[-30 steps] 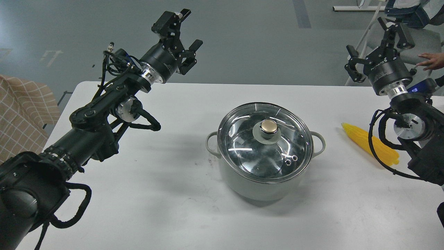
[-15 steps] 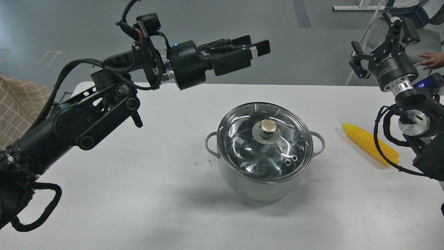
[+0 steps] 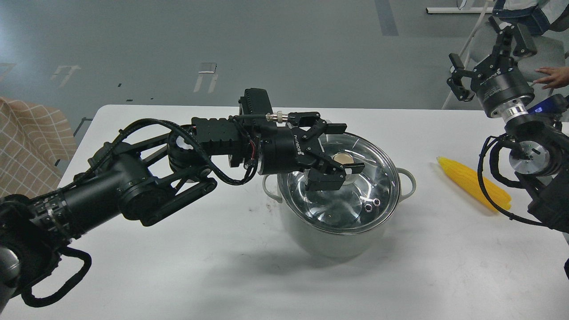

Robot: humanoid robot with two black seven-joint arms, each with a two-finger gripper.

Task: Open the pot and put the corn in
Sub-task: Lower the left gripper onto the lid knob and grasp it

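My left arm reaches in from the left, wrist level, left gripper (image 3: 344, 149) pointing right with fingers spread wide, while my right arm stands raised at the far right edge, right gripper (image 3: 484, 55) pointing up and away, fingers (image 3: 455, 78) parted and empty.

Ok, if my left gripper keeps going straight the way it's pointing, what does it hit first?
Most likely the lid's brass knob. The left gripper points rightward across the glass lid, open, a finger on either side of the knob. Height is hard to judge from this view, so it could pass just above.
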